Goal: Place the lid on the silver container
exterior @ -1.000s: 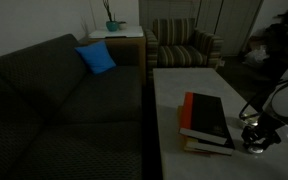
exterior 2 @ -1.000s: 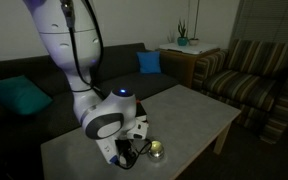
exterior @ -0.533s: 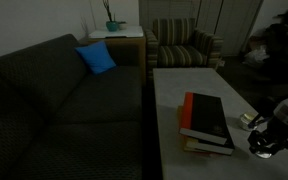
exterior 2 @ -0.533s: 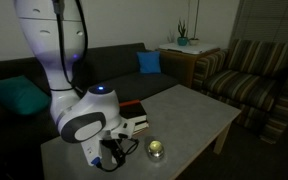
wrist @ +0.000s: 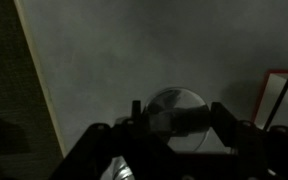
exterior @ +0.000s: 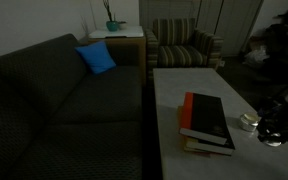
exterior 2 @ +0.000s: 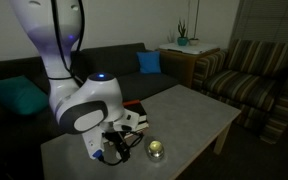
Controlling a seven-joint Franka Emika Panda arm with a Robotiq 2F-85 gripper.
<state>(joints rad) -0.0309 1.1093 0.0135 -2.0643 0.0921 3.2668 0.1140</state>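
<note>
- My robot gripper [wrist: 177,121] has its fingers pressed in on the small flat round grey-silver lid [wrist: 176,100], held low over the pale table top [exterior 2: 189,108].
- The small shiny silver metal container [exterior 2: 156,150] stands open on the table's near end, just left of the gripper and apart from it.
- A stack of dark-covered, red-edged books [exterior: 206,121] lies close by, with the container between it and the gripper.
- In an exterior view, the bulky white arm [exterior 2: 79,105] hides part of the books.
- A dark sofa [exterior: 64,100] with a blue cushion [exterior: 96,58] runs left of the table; a striped armchair [exterior: 182,45] sits beyond its far end.
</note>
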